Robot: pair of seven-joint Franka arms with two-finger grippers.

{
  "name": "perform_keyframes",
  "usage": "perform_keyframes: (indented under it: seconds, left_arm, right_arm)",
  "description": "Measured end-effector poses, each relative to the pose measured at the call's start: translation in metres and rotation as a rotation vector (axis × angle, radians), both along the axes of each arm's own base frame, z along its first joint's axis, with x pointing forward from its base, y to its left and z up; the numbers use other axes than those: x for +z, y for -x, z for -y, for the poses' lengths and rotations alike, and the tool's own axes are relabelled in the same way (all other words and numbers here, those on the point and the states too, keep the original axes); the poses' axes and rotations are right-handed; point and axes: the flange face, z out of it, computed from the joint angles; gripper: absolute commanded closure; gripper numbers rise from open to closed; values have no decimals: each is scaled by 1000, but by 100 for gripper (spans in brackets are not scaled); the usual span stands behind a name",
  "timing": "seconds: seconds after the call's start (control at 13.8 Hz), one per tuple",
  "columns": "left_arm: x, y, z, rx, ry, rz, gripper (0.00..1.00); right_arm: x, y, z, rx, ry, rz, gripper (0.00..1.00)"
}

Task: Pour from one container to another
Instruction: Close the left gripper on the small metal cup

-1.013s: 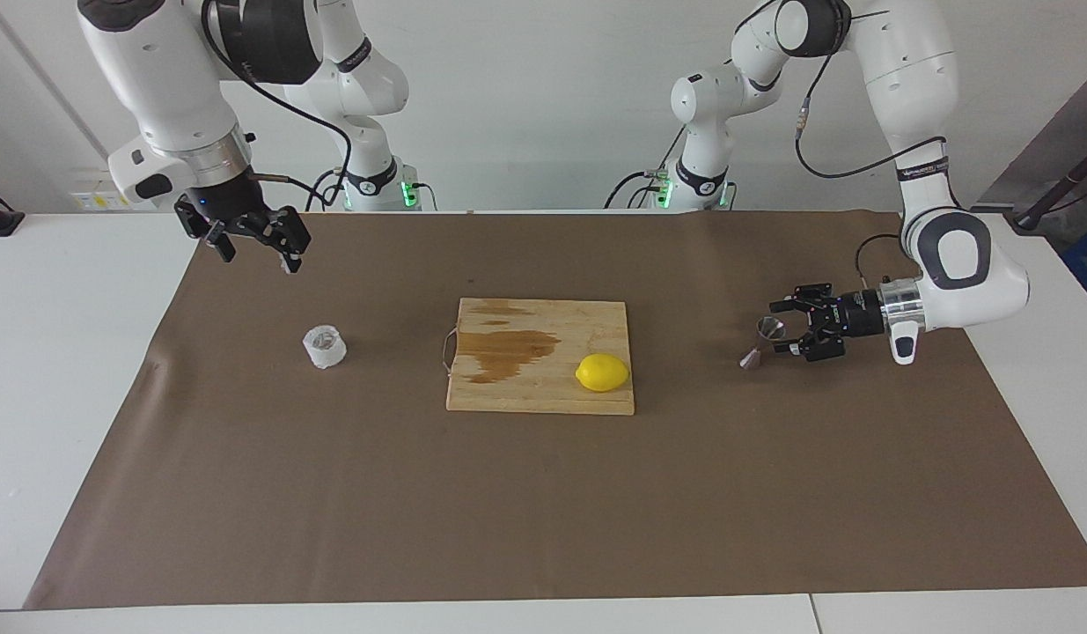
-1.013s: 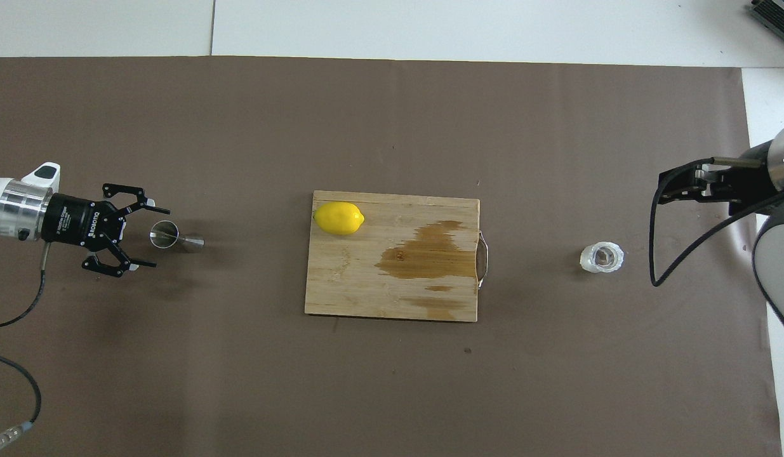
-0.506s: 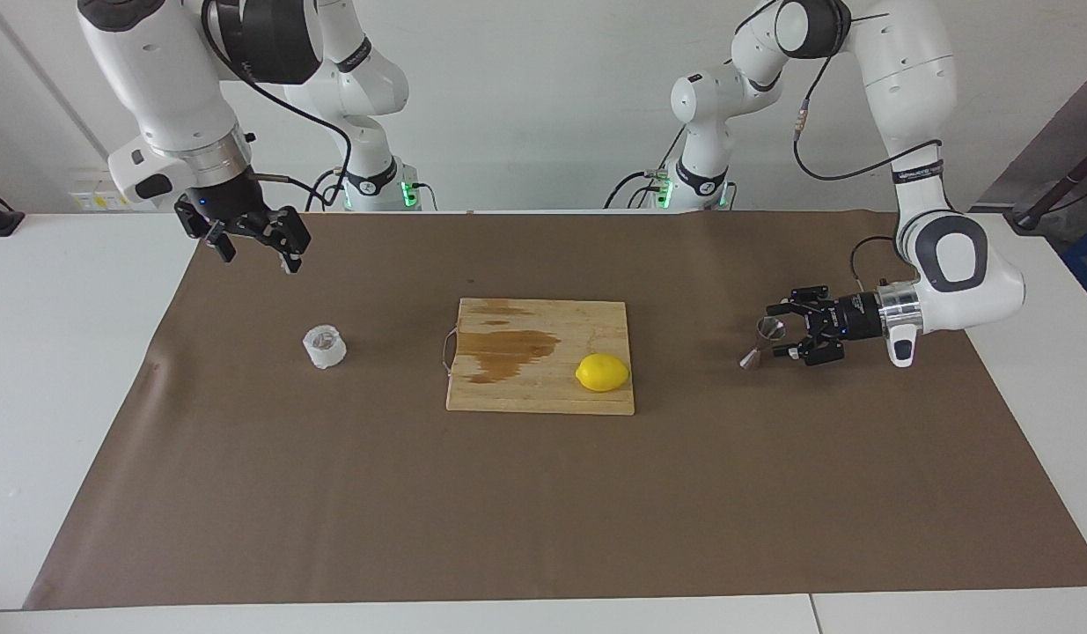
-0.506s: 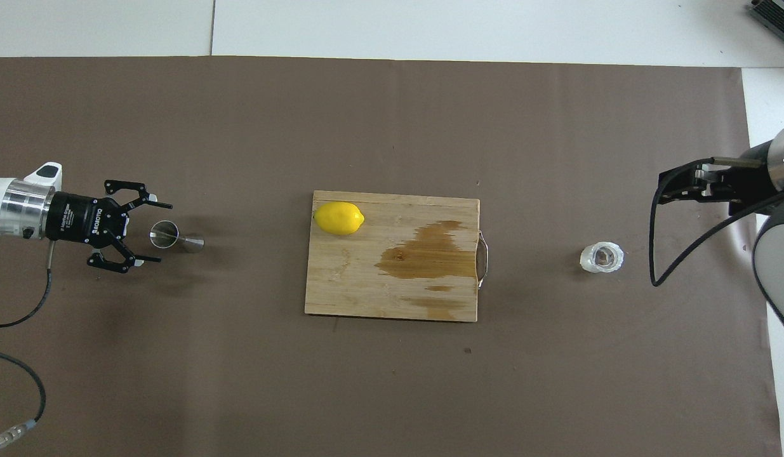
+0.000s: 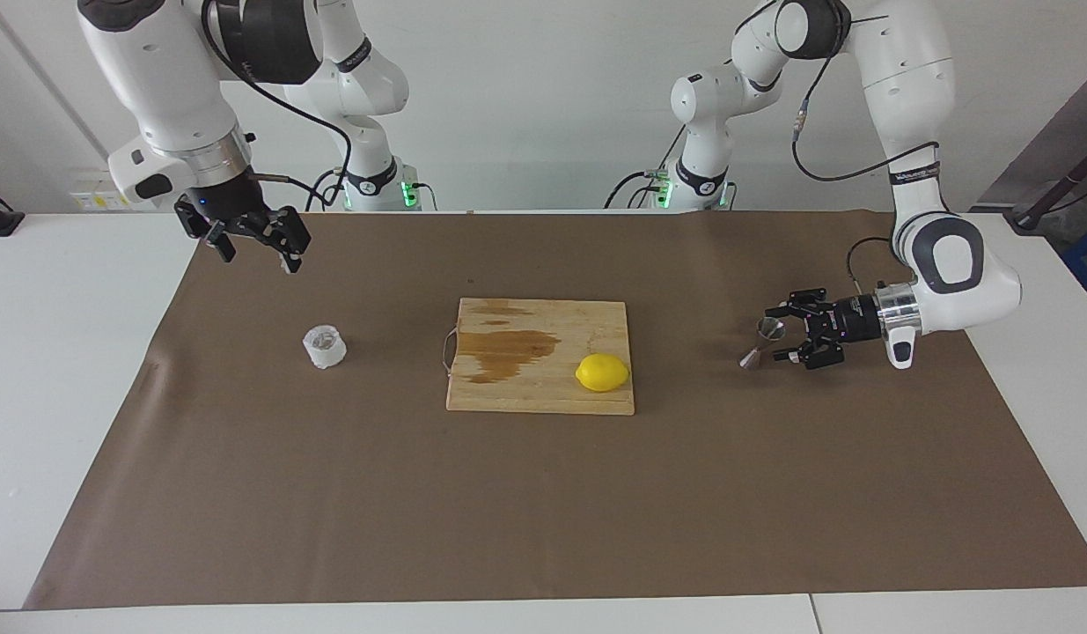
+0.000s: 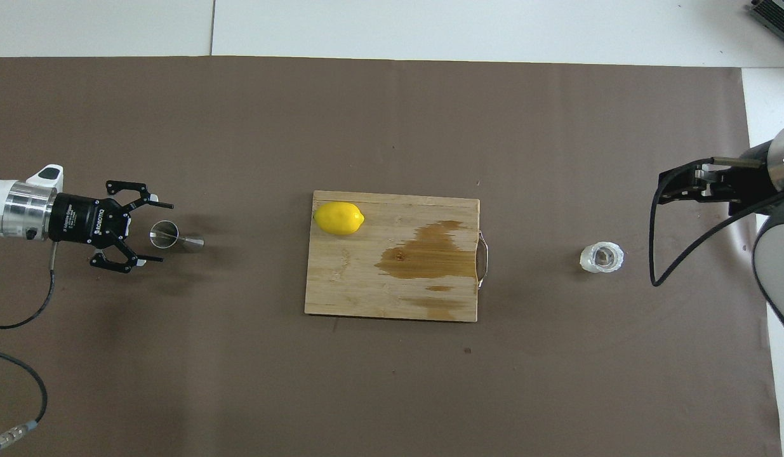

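Nothing is poured yet: the open left gripper (image 5: 776, 334) flanks the shiny steel hourglass jigger (image 5: 762, 342), while the open right gripper (image 5: 260, 249) hangs above the small crinkled white cup (image 5: 324, 346).

Facing and overhead cameras, high and opposed, share the table (image 5: 59, 370).

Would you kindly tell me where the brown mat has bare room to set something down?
The mat is bare along its whole edge farthest from the robots, and between the cutting board and the white cup. It is crowded only around the jigger, where the open left gripper sits.
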Motion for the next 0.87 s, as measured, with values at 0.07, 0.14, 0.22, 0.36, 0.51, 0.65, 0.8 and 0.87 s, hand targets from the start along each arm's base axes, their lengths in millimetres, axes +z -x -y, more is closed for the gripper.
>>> perform_keyframes:
  seconds: [0.07, 0.14, 0.22, 0.36, 0.51, 0.65, 0.8, 0.87]
  left_arm:
    - [0, 0, 1, 3, 4, 0, 0]
    - [0, 0, 1, 5, 7, 0, 0]
    - [0, 0, 2, 6, 9, -2, 0]
    - [-2, 1, 3, 5, 11, -5, 1]
    - [-3, 2, 3, 5, 13, -9, 10]
    - [-3, 2, 3, 4, 15, -12, 20]
    - [-3, 2, 3, 4, 16, -15, 26]
    - [-3, 3, 4, 4, 17, -15, 31]
  right_arm:
    - [0, 0, 0, 0, 0, 0, 0]
    - [0, 0, 0, 0, 0, 0, 0]
    - [0, 0, 0, 0, 0, 0, 0]
    - [0, 0, 0, 0, 0, 0, 0]
    - [0, 0, 0, 0, 0, 0, 0]
    - [0, 0, 0, 0, 0, 0, 0]
    - [0, 0, 0, 0, 0, 0, 0]
    - [0, 0, 0, 0, 0, 0, 0]
